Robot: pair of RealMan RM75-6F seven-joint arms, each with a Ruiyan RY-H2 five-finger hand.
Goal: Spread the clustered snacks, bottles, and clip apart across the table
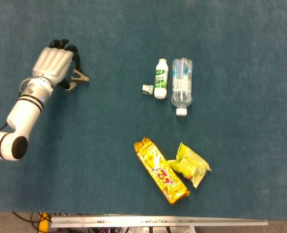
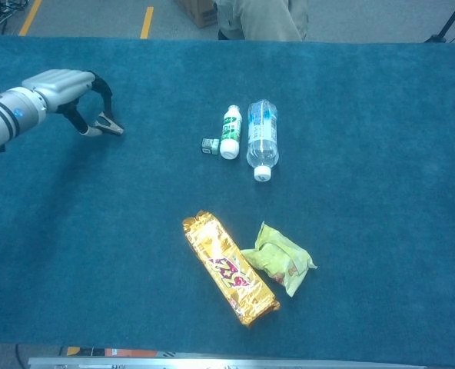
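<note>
My left hand (image 1: 54,65) (image 2: 58,88) is at the far left of the table and pinches a dark metal clip (image 1: 79,76) (image 2: 107,124), which sticks out to its right. A white bottle with a green label (image 1: 160,78) (image 2: 229,131) lies beside a clear water bottle (image 1: 182,86) (image 2: 262,138) in the middle. A small green-and-white box (image 1: 146,89) (image 2: 208,145) lies against the white bottle. Near the front lie a long gold snack pack (image 1: 161,169) (image 2: 230,267) and a yellow-green snack bag (image 1: 190,165) (image 2: 279,257), touching each other. My right hand is out of sight.
The blue cloth (image 1: 240,121) covers the whole table. A metal rail (image 1: 158,222) runs along the front edge. A person's legs (image 2: 260,19) stand behind the far edge.
</note>
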